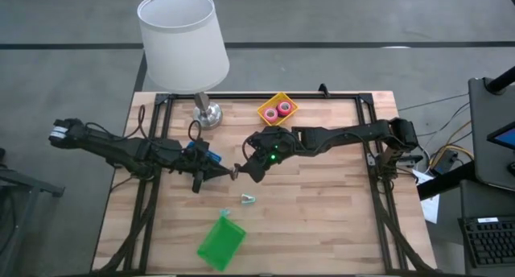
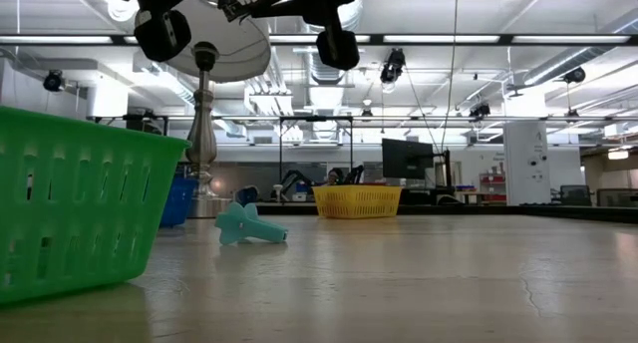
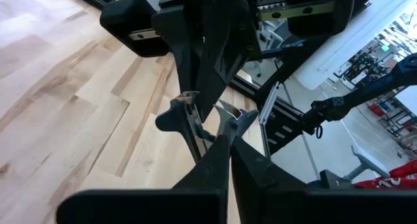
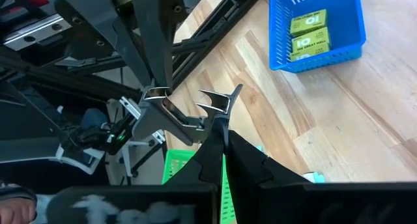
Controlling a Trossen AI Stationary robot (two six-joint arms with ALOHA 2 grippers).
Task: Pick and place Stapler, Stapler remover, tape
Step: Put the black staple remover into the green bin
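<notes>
Both grippers, left [image 1: 228,171] and right [image 1: 244,167], were clamped on one staple remover [image 3: 208,120] held between them.

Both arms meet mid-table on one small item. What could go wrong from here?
1. The left gripper and right gripper are both shut on the same dark staple remover, held in the air. If either arm pulls away before the other lets go, the remover could twist or be yanked loose.
2. Each grip is on a thin edge. If it slips, the remover would probably land on bare table, not in the green basket.
</notes>
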